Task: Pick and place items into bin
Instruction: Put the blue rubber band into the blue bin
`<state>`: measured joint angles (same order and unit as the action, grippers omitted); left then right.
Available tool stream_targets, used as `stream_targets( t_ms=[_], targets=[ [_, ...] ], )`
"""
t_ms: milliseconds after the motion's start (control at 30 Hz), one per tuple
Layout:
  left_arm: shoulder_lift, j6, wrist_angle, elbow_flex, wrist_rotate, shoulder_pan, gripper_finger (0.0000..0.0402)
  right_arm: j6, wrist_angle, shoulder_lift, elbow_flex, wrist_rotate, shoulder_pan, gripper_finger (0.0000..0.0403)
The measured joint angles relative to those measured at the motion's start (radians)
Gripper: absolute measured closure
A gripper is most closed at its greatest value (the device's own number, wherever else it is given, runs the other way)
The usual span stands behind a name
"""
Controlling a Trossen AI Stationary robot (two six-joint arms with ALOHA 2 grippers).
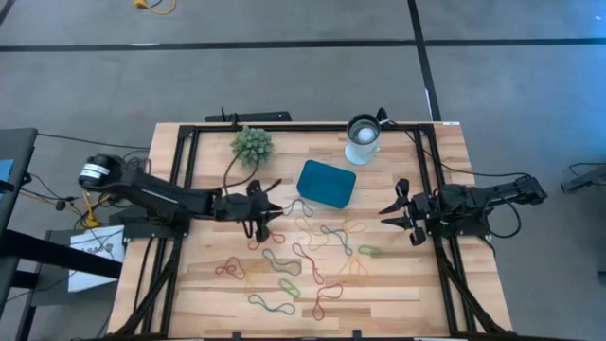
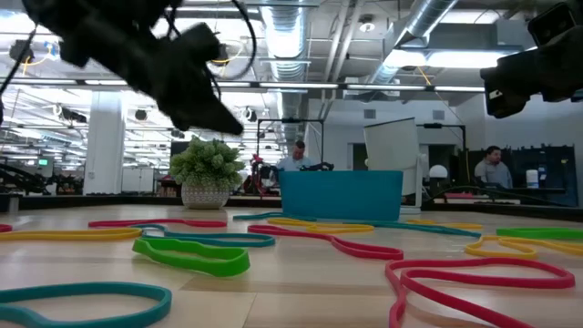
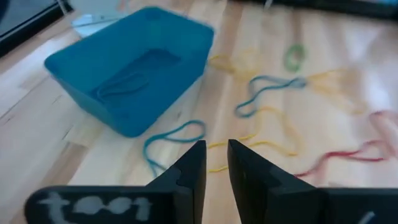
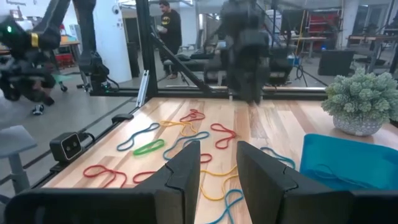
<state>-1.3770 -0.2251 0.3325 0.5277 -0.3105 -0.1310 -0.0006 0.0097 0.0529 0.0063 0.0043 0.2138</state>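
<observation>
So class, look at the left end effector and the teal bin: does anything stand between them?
Nothing visible does. The left end effector sits just beside the bin, with only bare table and a flat blue rubber band lying between them. The plant and cup stand off that line.

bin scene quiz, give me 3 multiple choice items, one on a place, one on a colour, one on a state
1. Where is the left gripper?
A. above the white cup
B. just beside the bin's near-left corner
C. off the table

2. What colour is the loop lying inside the bin?
A. blue
B. red
C. yellow

3. How do the right gripper's fingers stand?
A. clamped on a band
B. pressed together
C. apart, holding nothing

Answers: 1 B, the high view shows it over the bands next to the bin. 2 A, the left wrist view shows a blue loop on the bin floor. 3 C, the right wrist view shows a bare gap between them.
</observation>
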Motion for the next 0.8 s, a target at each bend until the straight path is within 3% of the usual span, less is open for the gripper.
stream_targets(
  t_ms=[167,367,800],
  targets=[
    [-0.213,0.005,0.126,0.020,-0.117,0.033,0.0347,-0.008,0.000,0.000,0.000,0.000,0.000,0.0303],
    [-0.393,0.001,0.149,0.109,-0.117,0.083,0.0347,-0.001,0.000,0.000,0.000,0.000,0.000,0.0303],
    [-0.459,-0.094,0.084,0.163,-0.070,0.135,0.0347,0.000,0.000,0.000,0.000,0.000,0.000,0.0303]
  ],
)
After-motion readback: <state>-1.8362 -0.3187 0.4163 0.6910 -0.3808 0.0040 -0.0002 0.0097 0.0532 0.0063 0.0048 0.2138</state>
